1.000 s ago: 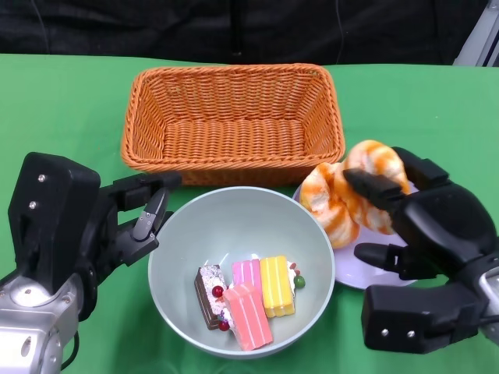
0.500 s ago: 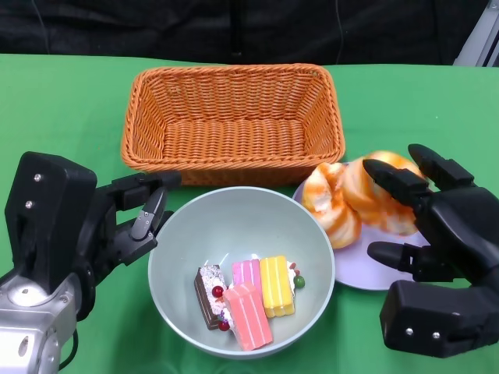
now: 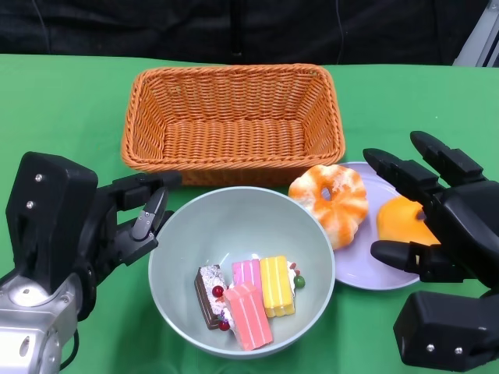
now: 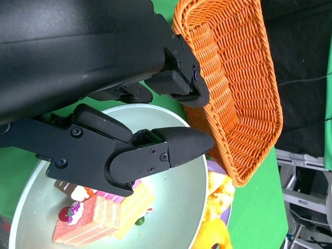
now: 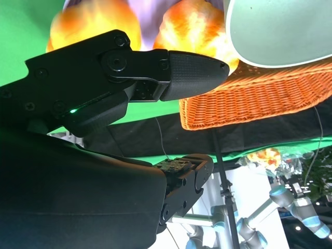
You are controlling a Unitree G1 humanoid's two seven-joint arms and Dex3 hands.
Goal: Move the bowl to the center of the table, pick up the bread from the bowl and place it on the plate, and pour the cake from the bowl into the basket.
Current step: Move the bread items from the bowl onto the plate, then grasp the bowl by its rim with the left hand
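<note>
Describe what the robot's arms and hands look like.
Both hands are matte black: the left hand and right hand have boxy shells with small silver screws and jointed fingers ending in rounded, textured pads. A silver metal forearm shows behind the left hand. A small green light glows on the right hand. A black cable shows by the left wrist.

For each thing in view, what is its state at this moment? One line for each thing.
basket: upright, nothing in it.
bowl: upright, holding the cake.
cake: several slices in the bowl.
bread: two pieces on the plate.
plate: flat on the table.
left hand: open, beside the bowl.
right hand: open, over the plate.
</note>
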